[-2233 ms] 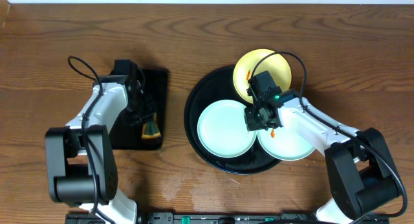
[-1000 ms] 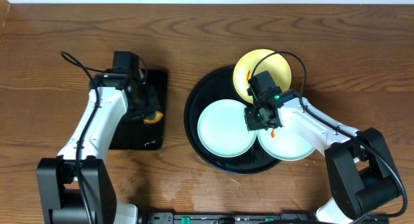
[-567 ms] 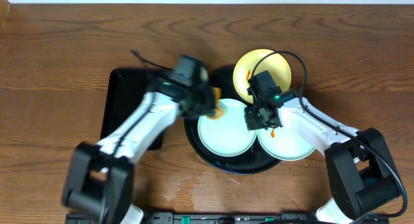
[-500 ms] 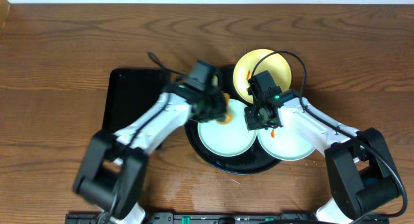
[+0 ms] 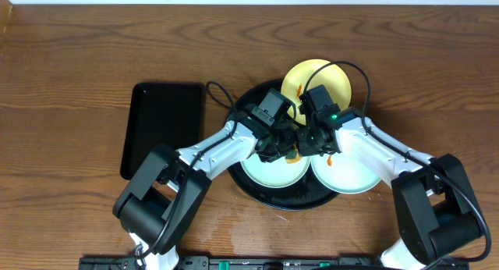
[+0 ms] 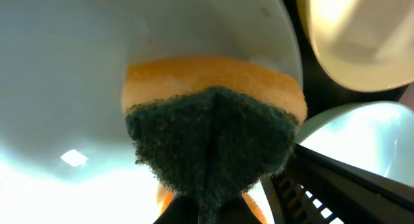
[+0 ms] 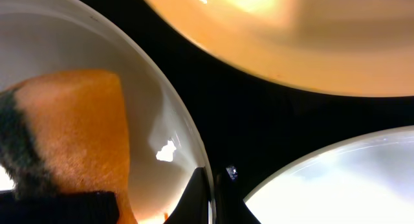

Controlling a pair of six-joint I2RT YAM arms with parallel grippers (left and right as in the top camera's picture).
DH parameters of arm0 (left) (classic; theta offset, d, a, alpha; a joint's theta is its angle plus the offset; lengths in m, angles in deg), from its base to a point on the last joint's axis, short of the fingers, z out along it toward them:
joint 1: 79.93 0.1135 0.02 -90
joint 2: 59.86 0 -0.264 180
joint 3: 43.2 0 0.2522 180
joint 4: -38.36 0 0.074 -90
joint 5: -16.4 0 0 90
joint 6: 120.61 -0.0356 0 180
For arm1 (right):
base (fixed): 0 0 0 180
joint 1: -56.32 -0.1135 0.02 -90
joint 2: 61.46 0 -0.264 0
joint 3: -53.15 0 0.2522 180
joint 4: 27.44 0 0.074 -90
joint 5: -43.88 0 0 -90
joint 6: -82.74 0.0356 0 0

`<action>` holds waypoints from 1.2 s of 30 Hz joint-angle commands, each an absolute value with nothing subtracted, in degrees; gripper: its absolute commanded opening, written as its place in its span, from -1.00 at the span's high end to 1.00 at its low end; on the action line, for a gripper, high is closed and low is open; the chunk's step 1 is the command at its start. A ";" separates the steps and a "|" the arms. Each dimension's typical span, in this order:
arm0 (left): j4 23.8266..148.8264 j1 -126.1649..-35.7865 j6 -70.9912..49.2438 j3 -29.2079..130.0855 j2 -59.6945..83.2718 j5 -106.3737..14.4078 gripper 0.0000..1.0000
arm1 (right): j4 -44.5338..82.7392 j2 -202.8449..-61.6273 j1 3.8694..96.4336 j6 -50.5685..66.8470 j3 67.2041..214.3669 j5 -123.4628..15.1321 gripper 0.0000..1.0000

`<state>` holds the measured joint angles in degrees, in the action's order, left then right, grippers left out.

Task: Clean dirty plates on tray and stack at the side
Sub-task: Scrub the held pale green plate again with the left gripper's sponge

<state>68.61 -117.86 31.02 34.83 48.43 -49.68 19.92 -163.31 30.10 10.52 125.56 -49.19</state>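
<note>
Brown wood-grain bench (image 5: 78, 51) carries the whole scene. At its middle the left claw (image 5: 278, 147) is clenched on a sponge (image 6: 213, 120), orange foam with a dark green scouring face, pressed onto the left mint-blue plate (image 5: 265, 170) near that plate's right edge. Just beside it, the right claw (image 7: 210, 185) is pinched shut on the same plate's rim, probably to pin the plate against the scrubbing.

That plate lies in the round black tray (image 5: 284, 205) with the right mint-blue plate (image 5: 352, 175), which bears a small orange smear (image 5: 331, 161). The yellow plate (image 5: 327, 76) overhangs the tray's far rim. Well to the left sits a rectangular black tray (image 5: 160, 129).

Overhead, the arms hide both contacts. The left wrist view shows foam meeting plate, and the right wrist view shows the rim between the fingers. No plate is stacked aside yet.
</note>
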 commanded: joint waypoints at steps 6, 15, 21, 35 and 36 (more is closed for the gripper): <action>65.60 -118.91 40.70 34.57 56.78 -50.03 0.85 | 19.92 -162.10 29.70 11.59 126.52 -47.64 0.98; 63.30 -118.91 41.27 34.59 61.20 -44.47 0.85 | 19.92 -162.10 29.68 11.59 126.52 -47.66 0.98; 63.32 -118.84 39.54 34.59 61.13 -41.00 0.85 | 19.92 -162.10 29.60 11.07 126.52 -49.00 0.98; 77.66 -115.85 18.03 34.99 48.45 -65.09 0.85 | 19.88 -162.10 29.62 10.92 126.52 -49.15 0.98; 78.32 -115.65 16.74 34.99 46.68 -66.38 0.85 | 19.75 -162.10 29.62 10.92 126.52 -49.17 0.98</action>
<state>76.24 -116.83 24.41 36.52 49.98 -51.97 20.86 -162.82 30.91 11.37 125.56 -46.35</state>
